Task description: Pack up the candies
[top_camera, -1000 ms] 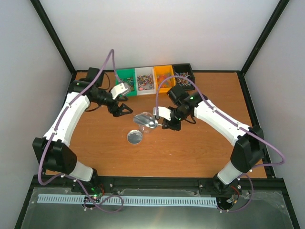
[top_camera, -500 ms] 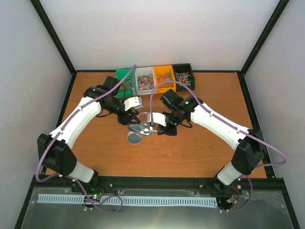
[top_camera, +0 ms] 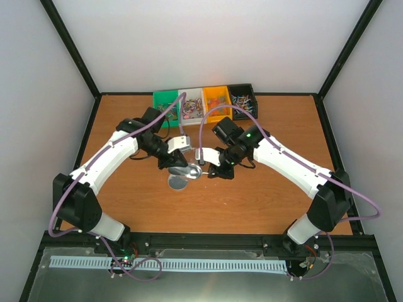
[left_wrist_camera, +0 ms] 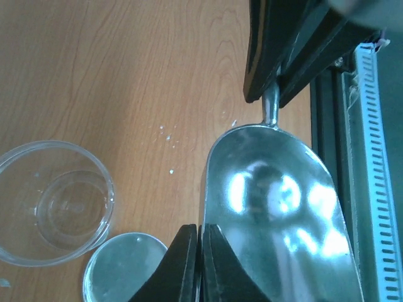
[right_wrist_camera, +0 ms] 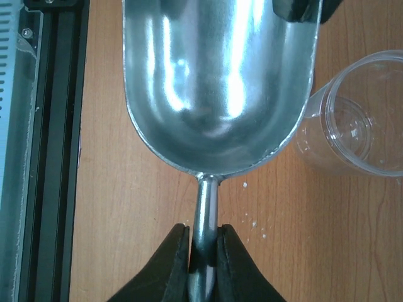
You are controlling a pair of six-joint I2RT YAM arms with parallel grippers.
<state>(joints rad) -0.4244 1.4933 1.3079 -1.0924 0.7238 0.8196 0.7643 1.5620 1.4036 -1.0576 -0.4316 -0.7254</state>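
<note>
At the middle of the table point(top_camera: 264, 201), the left gripper point(left_wrist_camera: 200, 228) now meets the scoop point(left_wrist_camera: 277, 207); a second ago it hung back by the green bin point(top_camera: 161, 99) with its jaws wide apart, and since then the arm has swung inward and the jaws have drawn to a thin slit, seemingly nipping the scoop's side rim; the right gripper point(right_wrist_camera: 203, 229) is clamped on the scoop's thin handle as before, having carried it slightly nearer; the scoop's bowl is bare; the candies point(top_camera: 192, 109) lie in the bins at the far edge, well apart from both grippers; a clear jar point(left_wrist_camera: 104, 189) stands just beside the scoop, its silver lid point(left_wrist_camera: 123, 267) flat on the wood next to it; from above, the left wrist hides most of the jar.
</note>
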